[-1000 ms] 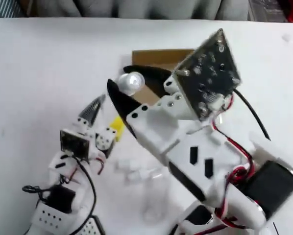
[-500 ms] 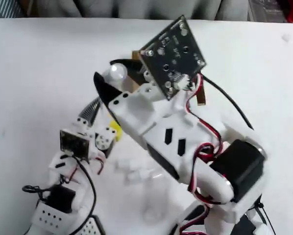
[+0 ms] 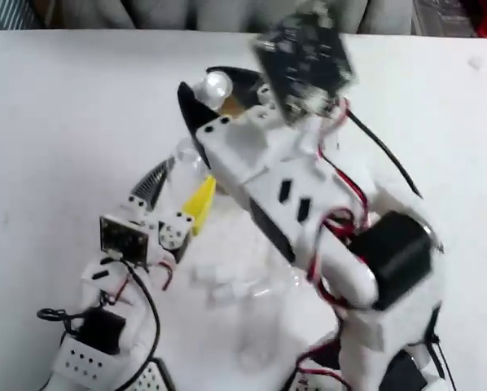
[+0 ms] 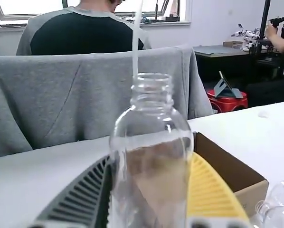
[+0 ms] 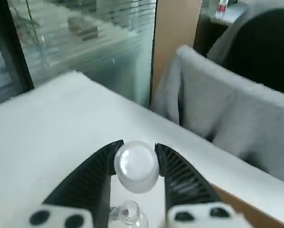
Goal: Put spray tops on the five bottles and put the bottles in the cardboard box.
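My left gripper (image 3: 188, 173) (image 4: 149, 190) is shut on a clear, uncapped bottle (image 4: 150, 156) (image 3: 186, 153), held upright between its grey and yellow fingers. My right gripper (image 3: 216, 85) (image 5: 136, 161) is shut on a white spray top (image 3: 217, 83) (image 5: 136, 167), which hangs just above that bottle. The top's thin white tube (image 4: 136, 38) comes down to the bottle's mouth (image 5: 127, 211). The cardboard box (image 4: 227, 168) (image 3: 232, 106) stands just behind the bottle, largely hidden under the right arm in the high view.
More clear bottles (image 3: 256, 322) and loose white spray tops (image 3: 217, 281) lie on the white table between the two arm bases. Another bottle (image 4: 279, 204) lies beside the box. A grey-covered chair back (image 4: 85, 95) lines the far table edge.
The right arm has swung the spray top first left off the box, then toward the far side, ending over the held bottle. The left arm has kept still.
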{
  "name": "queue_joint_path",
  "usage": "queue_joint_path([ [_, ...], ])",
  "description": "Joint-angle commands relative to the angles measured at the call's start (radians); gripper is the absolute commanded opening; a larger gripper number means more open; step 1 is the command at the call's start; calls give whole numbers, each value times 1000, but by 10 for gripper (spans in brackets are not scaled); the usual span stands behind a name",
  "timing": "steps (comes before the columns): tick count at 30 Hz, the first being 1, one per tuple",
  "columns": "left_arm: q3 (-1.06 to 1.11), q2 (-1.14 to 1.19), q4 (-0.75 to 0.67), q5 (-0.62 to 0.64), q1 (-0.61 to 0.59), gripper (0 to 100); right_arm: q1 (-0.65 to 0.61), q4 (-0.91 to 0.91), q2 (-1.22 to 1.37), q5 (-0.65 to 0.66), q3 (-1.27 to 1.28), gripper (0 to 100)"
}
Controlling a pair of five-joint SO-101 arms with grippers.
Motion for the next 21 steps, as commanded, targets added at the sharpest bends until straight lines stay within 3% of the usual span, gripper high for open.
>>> queue_joint_path([
  [1,-3,-19,-25,-11,-8,24,16,-18,-36,-46,-54,15],
  [21,12,-19,-32,-11,-8,24,-47,122,-90,-94,-43,15],
])
